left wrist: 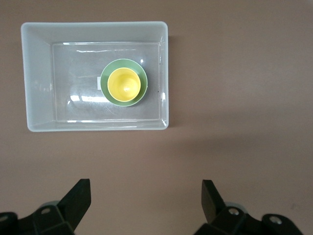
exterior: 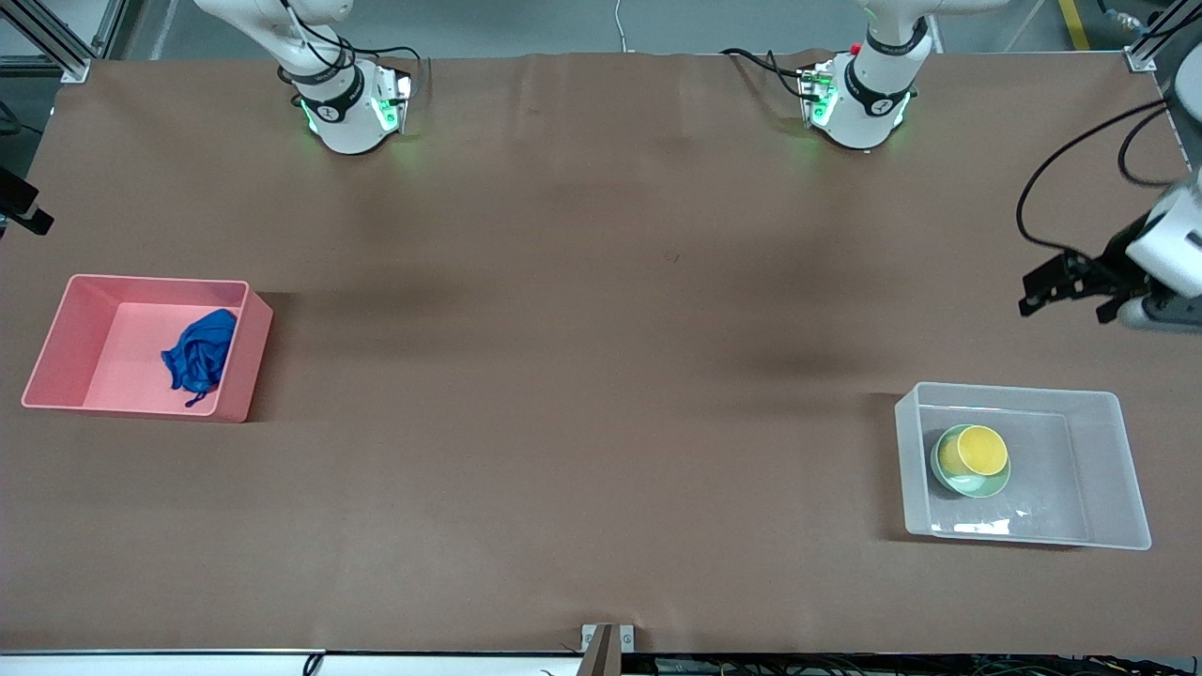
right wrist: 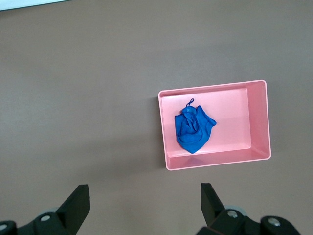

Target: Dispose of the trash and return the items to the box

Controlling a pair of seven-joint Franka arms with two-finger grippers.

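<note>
Looking at where everything sits, the job seems pretty much wrapped up. The yellow cup stands inside the mint-green bowl, and that pair sits in the clear box at the left arm's end of the surface, tucked toward the end of the box that faces the middle of the surface. The blue cloth is bunched up inside the pink bin at the right arm's end, against the wall nearest the middle.

So nothing is left lying loose for either tool to go after — that's the relation that matters here. The left tool hangs above the edge of the surface at the left arm's end, well apart from the box, jaws spread wide and empty; its wrist view looks straight down on the box from a good height. The right tool barely shows in the front view, but its wrist camera looks down on the bin from high up, and it's also wide open with nothing in it.

My guess is the only move left is both arms parking — no grasp needed.
</note>
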